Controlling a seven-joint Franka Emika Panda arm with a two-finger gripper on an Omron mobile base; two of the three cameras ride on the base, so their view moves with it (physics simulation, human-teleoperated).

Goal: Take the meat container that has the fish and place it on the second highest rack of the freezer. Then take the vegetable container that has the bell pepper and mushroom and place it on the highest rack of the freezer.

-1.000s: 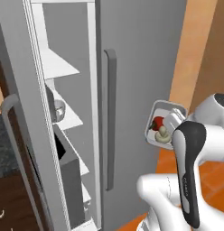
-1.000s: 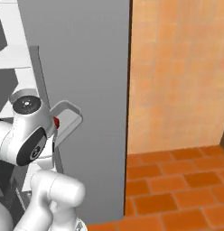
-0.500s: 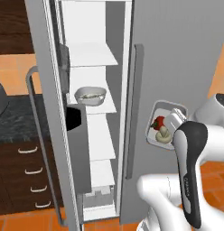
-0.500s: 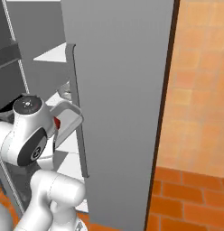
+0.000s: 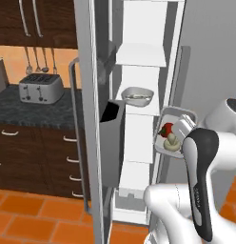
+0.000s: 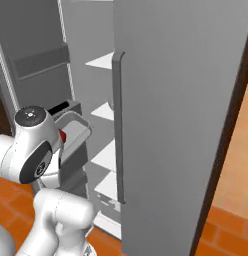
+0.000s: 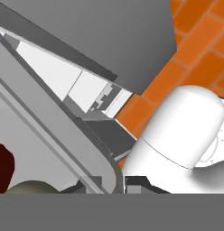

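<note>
Second step in hand: pincer [image 7: 114, 184] clamped on vegetable container [image 5: 174, 135] rim, just outside the open freezer [image 5: 139, 114], beside fish container [image 5: 137, 95]. Next: lift toward highest rack [image 5: 140, 55].

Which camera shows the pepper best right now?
The left base view: the pepper sits whole beside the mushroom in the tray. The right base view shows a red sliver behind the arm; the hand view, a dark red edge.
</note>
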